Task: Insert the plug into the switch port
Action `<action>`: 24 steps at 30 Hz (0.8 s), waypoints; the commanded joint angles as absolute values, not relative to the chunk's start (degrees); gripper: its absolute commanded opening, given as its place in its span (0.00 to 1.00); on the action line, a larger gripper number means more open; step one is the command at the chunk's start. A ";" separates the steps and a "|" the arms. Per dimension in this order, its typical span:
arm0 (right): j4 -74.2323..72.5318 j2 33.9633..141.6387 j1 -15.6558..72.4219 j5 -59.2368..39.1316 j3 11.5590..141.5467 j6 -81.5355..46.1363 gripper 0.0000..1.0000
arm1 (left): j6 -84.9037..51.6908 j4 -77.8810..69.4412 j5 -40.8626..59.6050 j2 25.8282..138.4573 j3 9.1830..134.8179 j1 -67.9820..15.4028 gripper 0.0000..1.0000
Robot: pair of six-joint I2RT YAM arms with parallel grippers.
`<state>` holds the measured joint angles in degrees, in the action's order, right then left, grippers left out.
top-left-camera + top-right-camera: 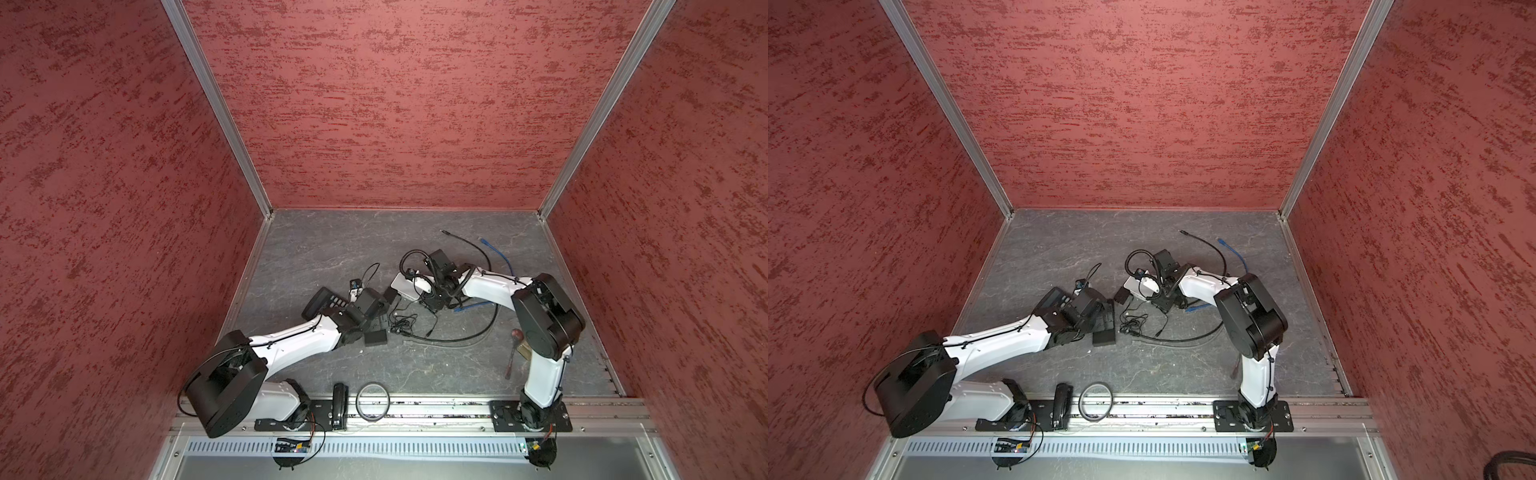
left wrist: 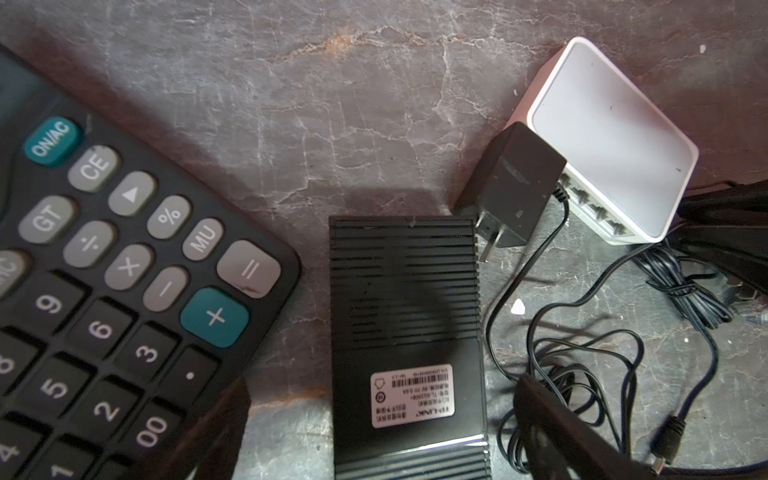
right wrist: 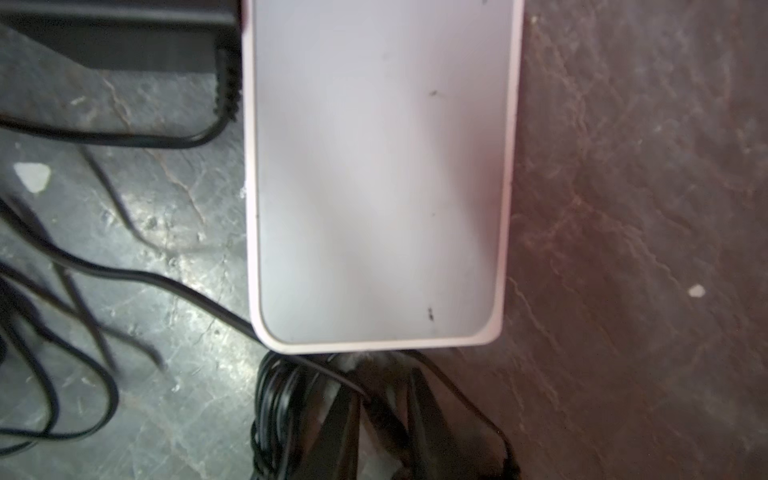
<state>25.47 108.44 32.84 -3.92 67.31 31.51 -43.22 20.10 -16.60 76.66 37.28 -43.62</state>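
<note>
The white switch (image 2: 615, 141) (image 3: 378, 174) (image 1: 405, 284) lies flat, its row of ports facing the black power adapter (image 2: 515, 187). The adapter's thin cord loops over the floor and ends in a small barrel plug (image 2: 665, 440) between my right gripper's fingers. My right gripper (image 3: 382, 374) (image 1: 432, 305) sits at the white switch's short end. Its fingers are nearly together around the plug, and the thin cord (image 3: 316, 365) runs into the gap. My left gripper (image 2: 386, 440) stands open above a black switch (image 2: 407, 332) (image 1: 376, 337), one finger on each side.
A calculator (image 2: 104, 291) (image 1: 322, 301) lies just left of the black switch. A blue cable (image 1: 500, 259) and a thick black cable (image 1: 469, 338) trail round the right arm. A spoon (image 1: 513, 353) lies by the right arm's base, and a ring (image 1: 373, 401) rests on the front rail.
</note>
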 commanded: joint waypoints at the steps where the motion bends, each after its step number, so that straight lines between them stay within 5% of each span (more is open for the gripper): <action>1: 27.66 109.23 32.52 -4.48 68.49 31.89 0.23 | -43.43 19.27 -16.72 77.31 37.22 -43.29 1.00; 13: 26.07 107.83 32.21 -8.00 68.93 27.58 0.09 | -43.73 19.34 -16.57 78.35 37.35 -42.96 1.00; 24: 11.67 99.29 29.20 -19.58 61.79 0.01 0.08 | -41.12 12.74 -17.91 75.00 33.71 -43.68 0.99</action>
